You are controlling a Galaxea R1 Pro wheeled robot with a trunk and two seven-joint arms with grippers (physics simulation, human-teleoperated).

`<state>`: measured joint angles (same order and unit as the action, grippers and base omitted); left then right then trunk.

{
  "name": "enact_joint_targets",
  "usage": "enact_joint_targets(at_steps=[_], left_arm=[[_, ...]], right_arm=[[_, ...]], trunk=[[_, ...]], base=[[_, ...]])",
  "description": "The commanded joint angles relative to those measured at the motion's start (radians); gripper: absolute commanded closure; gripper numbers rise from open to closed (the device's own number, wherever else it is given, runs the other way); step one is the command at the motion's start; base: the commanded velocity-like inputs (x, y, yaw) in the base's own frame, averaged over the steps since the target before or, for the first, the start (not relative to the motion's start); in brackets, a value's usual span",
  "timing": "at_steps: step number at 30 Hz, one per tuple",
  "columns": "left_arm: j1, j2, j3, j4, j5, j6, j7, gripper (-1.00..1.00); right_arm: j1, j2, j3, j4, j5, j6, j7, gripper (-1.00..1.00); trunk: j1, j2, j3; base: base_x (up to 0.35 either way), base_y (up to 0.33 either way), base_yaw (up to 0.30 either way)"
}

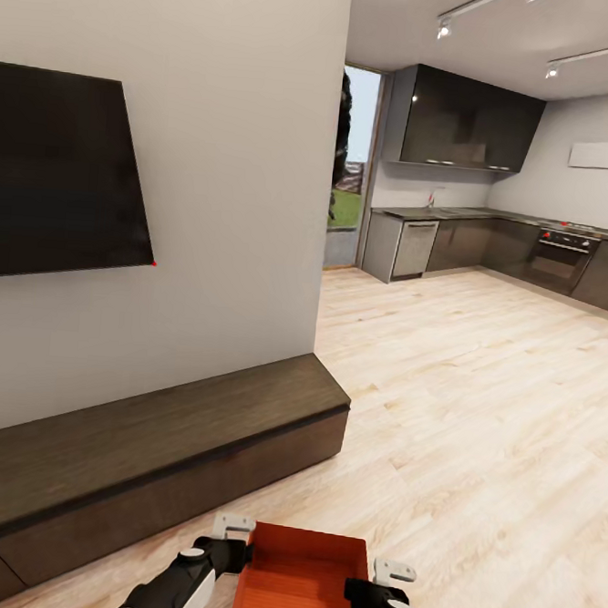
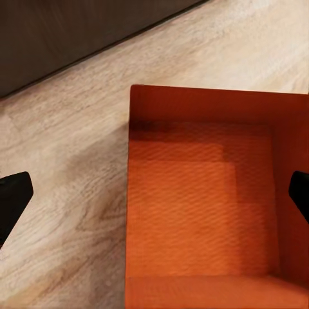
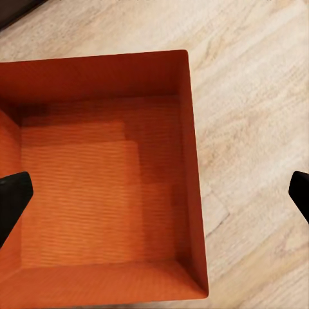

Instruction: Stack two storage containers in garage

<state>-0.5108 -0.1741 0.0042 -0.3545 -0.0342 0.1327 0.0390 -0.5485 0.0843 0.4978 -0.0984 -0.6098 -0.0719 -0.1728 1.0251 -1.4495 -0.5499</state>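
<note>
- No readable writing or brand marks anywhere.
- Orange-red storage container point(image 1: 301, 578) at bottom centre of the head view, above wood-plank floor point(image 1: 479, 400), between left gripper point(image 1: 230, 541) and right gripper point(image 1: 383, 580).
- Both sets of fingers spread wide, straddling opposite container walls (actual contact unclear).
- Dark bench point(image 1: 146, 456) lower left, TV point(image 1: 58, 170) upper left.

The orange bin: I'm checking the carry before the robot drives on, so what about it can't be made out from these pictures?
- Head view: the near end of the orange bin is cut off by the bottom edge.
- Left wrist view: the left claw straddles a bin wall; its finger is cut off by the edge, so contact is unclear.
- Right wrist view: the same for the right claw.
- Whether it is one bin or two nested: one bin.
</note>
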Motion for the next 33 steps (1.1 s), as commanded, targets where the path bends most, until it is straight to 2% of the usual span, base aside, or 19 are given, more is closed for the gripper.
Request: enact_joint_targets(at_steps=[1, 5, 33], left_arm=[[0.0, 0.0, 0.002, -0.007, -0.003, 0.008, 0.004, -1.0], [0.0, 0.0, 0.003, -0.009, -0.002, 0.008, 0.004, -1.0], [0.0, 0.0, -0.005, -0.01, -0.003, 0.007, -0.004, -1.0]], right_arm=[[0.0, -0.001, 0.008, -0.002, -0.01, -0.003, -0.004, -1.0], [-0.001, -0.003, 0.008, -0.003, -0.01, -0.003, -0.004, -1.0], [0.001, -0.002, 0.007, -0.004, -0.009, -0.005, -0.004, -1.0]], trunk=[[0.0, -0.001, -0.001], [0.0, -0.001, -0.001], [0.107, -0.197, -0.089]], base=[[0.0, 0.0, 0.0], [0.0, 0.0, 0.0], [0.0, 0.0, 0.0]])
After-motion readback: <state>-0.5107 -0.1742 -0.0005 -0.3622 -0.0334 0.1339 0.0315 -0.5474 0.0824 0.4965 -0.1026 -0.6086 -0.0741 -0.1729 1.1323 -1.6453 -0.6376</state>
